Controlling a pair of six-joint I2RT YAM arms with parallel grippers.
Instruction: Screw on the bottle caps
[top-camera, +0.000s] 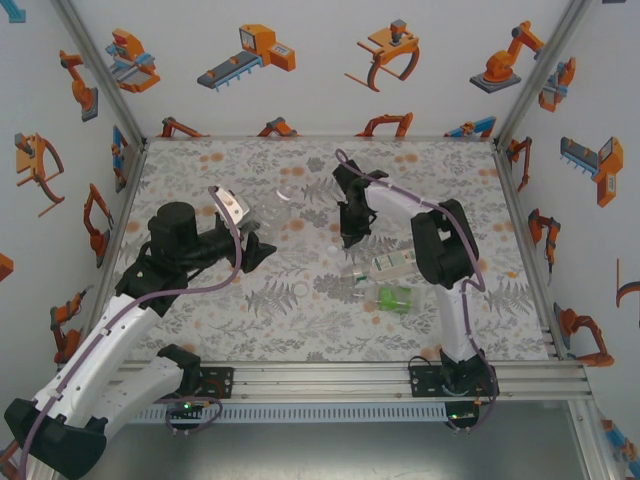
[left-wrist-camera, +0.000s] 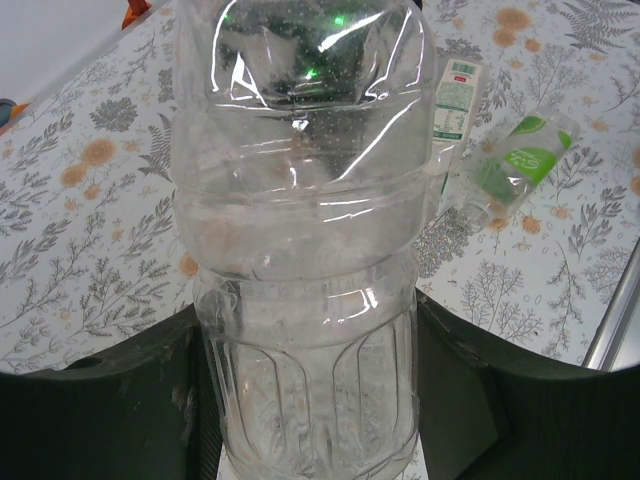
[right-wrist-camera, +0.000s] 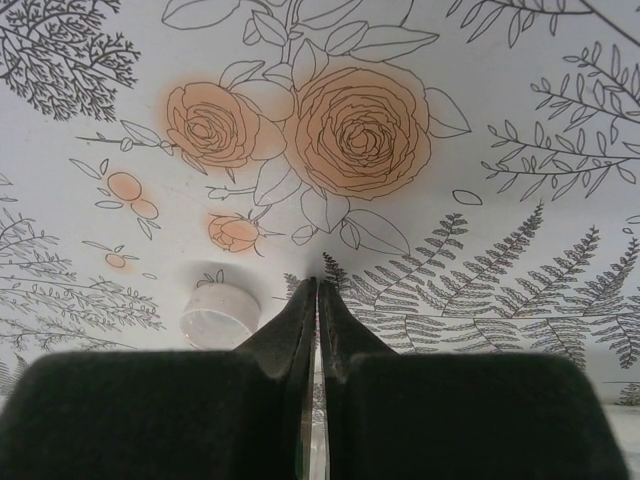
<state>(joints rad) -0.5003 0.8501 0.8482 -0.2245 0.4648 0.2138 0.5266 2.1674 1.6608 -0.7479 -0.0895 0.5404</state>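
Left gripper (left-wrist-camera: 308, 312): pinched the clear bottle (left-wrist-camera: 300, 200) across its ribbed lower body, one dark finger on each side.
Clear bottle: stood at centre frame in the left wrist view; in the top view it was left of centre, above the patterned table (top-camera: 200, 320).
Right gripper (right-wrist-camera: 317, 292): fingers pressed together with only a thin slit between them, nothing held, tips pointed down at the table.
White cap (right-wrist-camera: 220, 315): lay on the table at lower left of the right wrist frame, just beside the fingertips; contact could not be determined.
Labelled bottle (left-wrist-camera: 455, 100): lay on its side, upper right of the left wrist frame.
Green bottle (left-wrist-camera: 520, 155): lay just right of the labelled bottle.
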